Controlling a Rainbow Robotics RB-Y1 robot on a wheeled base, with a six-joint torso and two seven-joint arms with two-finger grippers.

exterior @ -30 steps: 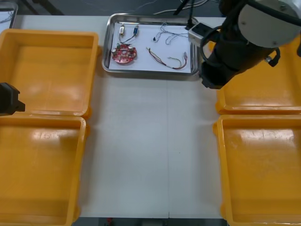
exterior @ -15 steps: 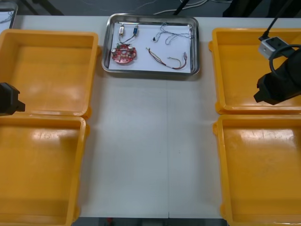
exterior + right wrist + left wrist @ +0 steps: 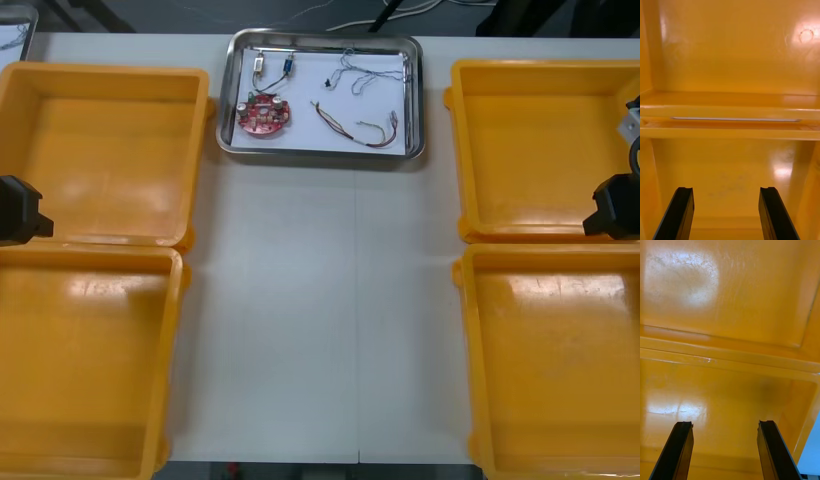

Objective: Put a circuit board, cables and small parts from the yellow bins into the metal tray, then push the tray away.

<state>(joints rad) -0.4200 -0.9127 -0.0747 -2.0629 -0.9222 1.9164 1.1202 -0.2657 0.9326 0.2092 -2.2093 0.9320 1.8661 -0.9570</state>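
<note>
Your shiny metal tray point(image 3: 226, 100) sits far across the light desk point(image 3: 320, 300), loaded with the round red circuit board point(image 3: 264, 114) and thin cables point(image 3: 345, 130), so the job looks finished. Your left pincer point(image 3: 724, 423) and right pincer point(image 3: 726, 189) gape wide, holding nothing, over the yellow plastic bins point(image 3: 540, 150), the left at rest, the right still moving, well clear of the tray.

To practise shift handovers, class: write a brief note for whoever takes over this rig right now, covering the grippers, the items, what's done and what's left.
Left gripper: open, empty, above the left yellow bins.
Right gripper: open, empty, above the right yellow bins.
Metal tray: at the far edge of the table, holding the red circuit board, red and yellow cable, blue and white cable and small metal parts.
Done: loading, and apparently the push.
Left: probably nothing; check the tray's position.
</note>
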